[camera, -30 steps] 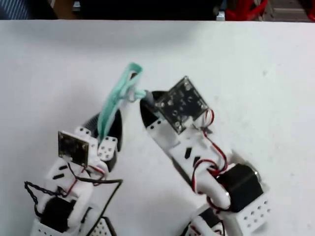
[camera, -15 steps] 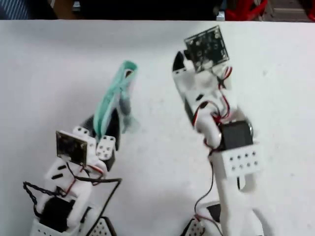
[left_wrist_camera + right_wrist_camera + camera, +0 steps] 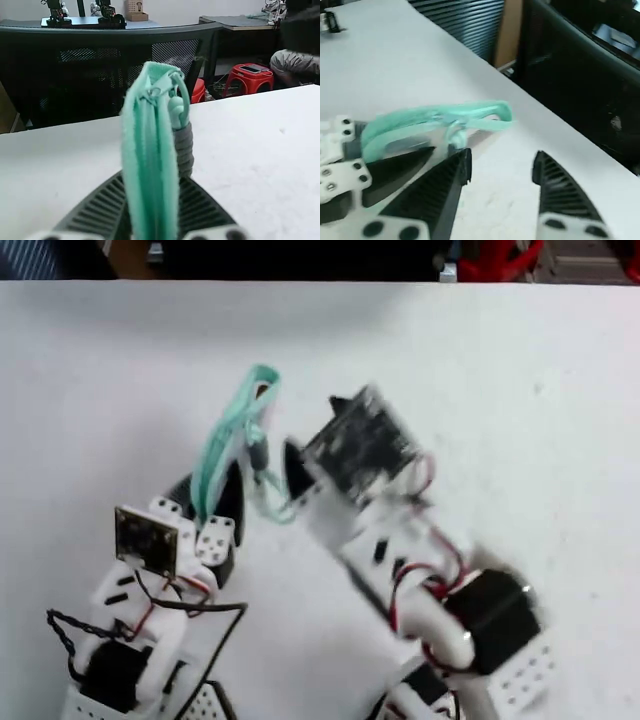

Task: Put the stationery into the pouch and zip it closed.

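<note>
The pouch [image 3: 228, 440] stands on edge over the worktop [image 3: 500, 360], pinched in the left gripper [image 3: 212, 502]; the right gripper [image 3: 502, 160], jaws spread, sits beside the zip pull [image 3: 454, 131] — best pinch it squarely; pull along the teeth.

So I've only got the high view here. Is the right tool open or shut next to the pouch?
Observer: Open. The right wrist view shows the right tool with its jaws spread and nothing between them.
Operator: Does the left one have the pouch?
Observer: Yes. In the left wrist view the left tool is clamped on the teal pouch, which stands on edge between its jaws.
Operator: Where's the zipper pull?
Observer: In the right wrist view the zipper pull sits just past one of the right tool's fingertips, outside the gap and not gripped.
</note>
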Robot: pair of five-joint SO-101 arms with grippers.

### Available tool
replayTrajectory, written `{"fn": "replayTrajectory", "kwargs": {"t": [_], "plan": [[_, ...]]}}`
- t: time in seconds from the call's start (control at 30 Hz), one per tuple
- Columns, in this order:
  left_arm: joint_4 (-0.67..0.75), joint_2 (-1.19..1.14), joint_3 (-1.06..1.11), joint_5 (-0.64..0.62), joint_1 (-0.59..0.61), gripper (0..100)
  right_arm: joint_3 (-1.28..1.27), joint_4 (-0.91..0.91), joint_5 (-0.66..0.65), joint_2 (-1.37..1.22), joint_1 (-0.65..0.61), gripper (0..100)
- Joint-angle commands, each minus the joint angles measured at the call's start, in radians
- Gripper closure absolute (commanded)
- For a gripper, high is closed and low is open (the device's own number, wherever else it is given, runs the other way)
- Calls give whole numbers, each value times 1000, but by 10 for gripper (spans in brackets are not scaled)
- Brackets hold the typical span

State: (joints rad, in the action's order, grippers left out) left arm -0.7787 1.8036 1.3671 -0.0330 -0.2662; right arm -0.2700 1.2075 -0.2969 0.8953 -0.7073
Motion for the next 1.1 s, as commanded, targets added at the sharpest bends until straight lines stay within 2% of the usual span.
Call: {"fn": "replayTrajectory", "kwargs": {"t": [0.0, 0.17, 0.33, 0.43, 0.6, 0.7, 0.8, 0.9, 1.07], "plan": [[0, -12, -25, 6, -13, 978, -130, -88, -15, 28, -70, 762], [-2, -13, -25, 6, -13, 978, -310, -289, -15, 38, -90, 763], [-2, -13, -25, 6, -13, 978, -338, -344, -43, 30, -139, 765], [-2, -13, -25, 6, -13, 978, -358, -409, -94, 21, -128, 765], [-2, -13, -23, 6, -13, 978, -362, -478, -100, -36, -105, 769], [-2, -13, -23, 6, -13, 978, -354, -495, -115, -97, -104, 851], [-2, -13, -23, 6, -13, 978, -338, -495, -193, -154, -101, 933], [-2, -13, -23, 6, -13, 978, -324, -493, -186, -173, -70, 913], [-2, -13, -23, 6, -13, 978, -319, -532, -75, -173, -22, 847]]}}
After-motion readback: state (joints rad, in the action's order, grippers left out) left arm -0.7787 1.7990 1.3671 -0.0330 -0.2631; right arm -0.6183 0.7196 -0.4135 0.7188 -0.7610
